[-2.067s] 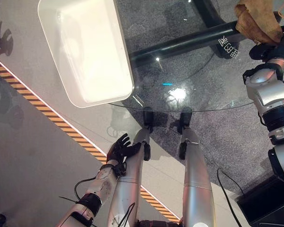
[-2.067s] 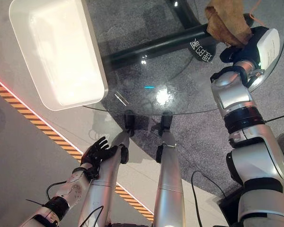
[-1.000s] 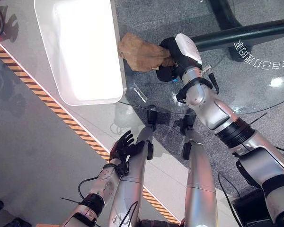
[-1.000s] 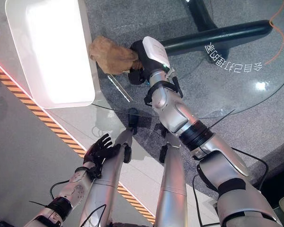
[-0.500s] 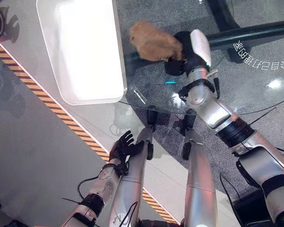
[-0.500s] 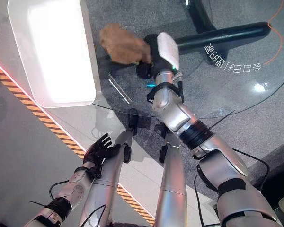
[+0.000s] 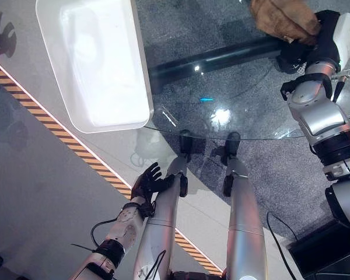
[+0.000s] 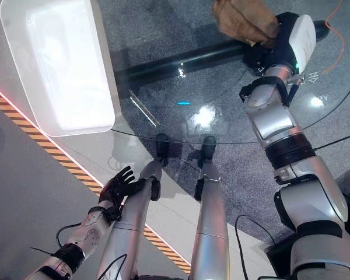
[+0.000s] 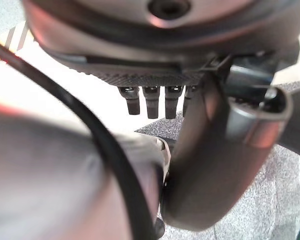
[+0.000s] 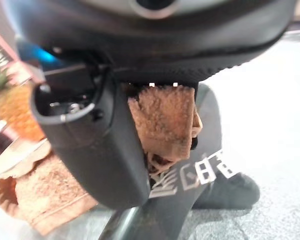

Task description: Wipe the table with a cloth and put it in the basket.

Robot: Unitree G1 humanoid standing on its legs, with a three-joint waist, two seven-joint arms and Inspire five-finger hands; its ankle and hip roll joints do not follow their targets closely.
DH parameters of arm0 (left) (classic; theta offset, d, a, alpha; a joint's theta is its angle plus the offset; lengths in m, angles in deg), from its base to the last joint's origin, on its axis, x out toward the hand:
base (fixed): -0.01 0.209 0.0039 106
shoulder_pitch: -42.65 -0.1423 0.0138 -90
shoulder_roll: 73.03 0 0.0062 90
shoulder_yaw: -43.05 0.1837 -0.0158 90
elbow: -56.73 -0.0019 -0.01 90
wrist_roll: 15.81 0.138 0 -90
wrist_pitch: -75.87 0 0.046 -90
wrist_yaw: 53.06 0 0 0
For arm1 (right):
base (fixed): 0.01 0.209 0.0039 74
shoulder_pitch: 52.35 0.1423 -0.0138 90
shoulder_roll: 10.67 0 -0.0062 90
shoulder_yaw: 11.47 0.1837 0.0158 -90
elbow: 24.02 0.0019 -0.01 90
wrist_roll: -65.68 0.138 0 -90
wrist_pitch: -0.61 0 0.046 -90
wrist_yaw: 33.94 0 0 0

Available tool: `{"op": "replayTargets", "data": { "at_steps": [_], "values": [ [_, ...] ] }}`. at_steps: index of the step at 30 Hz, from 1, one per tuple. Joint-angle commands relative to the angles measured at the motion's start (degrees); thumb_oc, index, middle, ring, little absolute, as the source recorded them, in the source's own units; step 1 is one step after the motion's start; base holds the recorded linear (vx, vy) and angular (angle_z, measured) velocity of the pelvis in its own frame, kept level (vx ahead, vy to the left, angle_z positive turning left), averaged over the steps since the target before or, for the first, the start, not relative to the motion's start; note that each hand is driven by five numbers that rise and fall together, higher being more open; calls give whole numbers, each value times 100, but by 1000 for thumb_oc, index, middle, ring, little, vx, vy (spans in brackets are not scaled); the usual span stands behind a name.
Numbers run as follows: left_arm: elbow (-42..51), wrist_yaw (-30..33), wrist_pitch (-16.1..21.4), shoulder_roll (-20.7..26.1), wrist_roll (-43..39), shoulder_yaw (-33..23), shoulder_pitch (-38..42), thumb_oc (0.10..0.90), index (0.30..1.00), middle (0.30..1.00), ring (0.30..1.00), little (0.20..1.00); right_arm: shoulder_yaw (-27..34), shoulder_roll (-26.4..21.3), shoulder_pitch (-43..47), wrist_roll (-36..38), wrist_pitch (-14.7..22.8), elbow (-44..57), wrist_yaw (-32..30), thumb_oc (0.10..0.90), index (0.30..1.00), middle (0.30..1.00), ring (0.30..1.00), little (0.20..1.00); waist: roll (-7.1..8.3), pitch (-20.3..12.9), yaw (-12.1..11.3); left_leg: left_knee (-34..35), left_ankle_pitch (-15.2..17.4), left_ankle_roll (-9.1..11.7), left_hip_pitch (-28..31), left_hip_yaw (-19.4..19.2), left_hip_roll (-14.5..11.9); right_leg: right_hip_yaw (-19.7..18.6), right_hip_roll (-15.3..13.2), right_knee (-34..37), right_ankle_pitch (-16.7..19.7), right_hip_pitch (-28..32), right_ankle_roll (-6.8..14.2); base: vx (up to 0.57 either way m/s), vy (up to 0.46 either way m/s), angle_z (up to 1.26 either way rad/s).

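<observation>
In the left eye view our right hand (image 7: 306, 46) sits at the far right of the round clear glass table (image 7: 221, 87), fingers curled round the crumpled brown terry cloth (image 7: 283, 17), which lies on the glass well inside the rim. The shallow white rectangular plastic basket (image 7: 141, 70) rests on the table's left side, well apart from the cloth. Our left hand (image 7: 149, 182) hangs low beside the table with its fingers spread and relaxed, holding nothing.

In the right eye view the same layout shows: the cloth (image 8: 242, 20) is bunched ahead of the right hand (image 8: 277, 44), and the basket (image 8: 102, 70) overhangs the table rim (image 8: 163, 140) on the left. White lettering shows through the glass near the right arm, too small for us to read.

In the left wrist view the fingers (image 9: 152, 102) hang straight, with nothing between them.

In the right wrist view a fold of the cloth (image 10: 165, 122) is pinched under the fingers, the rest trailing loose beside the thumb. White characters show on the dark table base (image 10: 190, 185) below, mirrored and not legible to us.

We judge the risk to be the loose trailing part: it could slip out of the pinch during a sweep, or snag on the basket's rim at the drop. A push against the overhanging basket could also tip it off the table.
</observation>
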State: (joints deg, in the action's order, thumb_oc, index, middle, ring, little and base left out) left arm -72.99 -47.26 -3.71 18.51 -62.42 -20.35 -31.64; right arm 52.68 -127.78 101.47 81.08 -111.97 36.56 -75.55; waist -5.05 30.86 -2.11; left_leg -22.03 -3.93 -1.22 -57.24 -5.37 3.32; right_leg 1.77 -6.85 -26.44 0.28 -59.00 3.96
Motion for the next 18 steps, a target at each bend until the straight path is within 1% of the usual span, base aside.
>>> {"op": "replayTargets", "data": {
  "at_steps": [1,5,10,14,17,18],
  "values": [
    [146,95,37,13,-90,105,-911,800,900,900,900,900,414,-957,-512,264,-58,-232,-638,100,300,300,300,200,-312,-106,69,-262,652,115,94,242,183,33,419,197,35,-16,77,5,-11,-7],
    [240,135,3,46,-109,96,-927,800,900,900,900,900,637,-1022,-752,333,-20,-151,-749,100,300,300,300,200,-316,-106,102,-252,656,113,96,231,181,18,416,220,35,-12,76,4,-7,-3],
    [342,157,-66,67,-119,63,-903,800,900,900,900,900,699,-1050,-890,194,-24,50,-586,100,300,300,300,200,-316,-106,124,-229,634,107,96,227,188,11,415,261,48,-2,67,3,-5,-3],
    [373,153,-43,50,-88,46,-910,800,900,900,900,900,645,-984,-887,12,-13,355,-398,100,300,300,300,200,-306,-106,117,-229,629,106,77,237,191,10,420,260,33,-8,65,0,0,0],
    [355,150,-55,25,-56,14,-885,800,900,900,900,900,468,-863,-723,-266,12,551,2,100,300,300,300,200,-311,-106,80,-212,625,104,100,251,202,37,415,253,9,14,63,0,0,0],
    [352,147,-56,25,-50,8,-883,800,900,900,900,900,445,-857,-705,-283,-3,577,44,100,300,300,300,200,-310,-106,77,-212,624,105,100,252,203,39,414,250,7,14,63,0,0,0]
  ]
}}
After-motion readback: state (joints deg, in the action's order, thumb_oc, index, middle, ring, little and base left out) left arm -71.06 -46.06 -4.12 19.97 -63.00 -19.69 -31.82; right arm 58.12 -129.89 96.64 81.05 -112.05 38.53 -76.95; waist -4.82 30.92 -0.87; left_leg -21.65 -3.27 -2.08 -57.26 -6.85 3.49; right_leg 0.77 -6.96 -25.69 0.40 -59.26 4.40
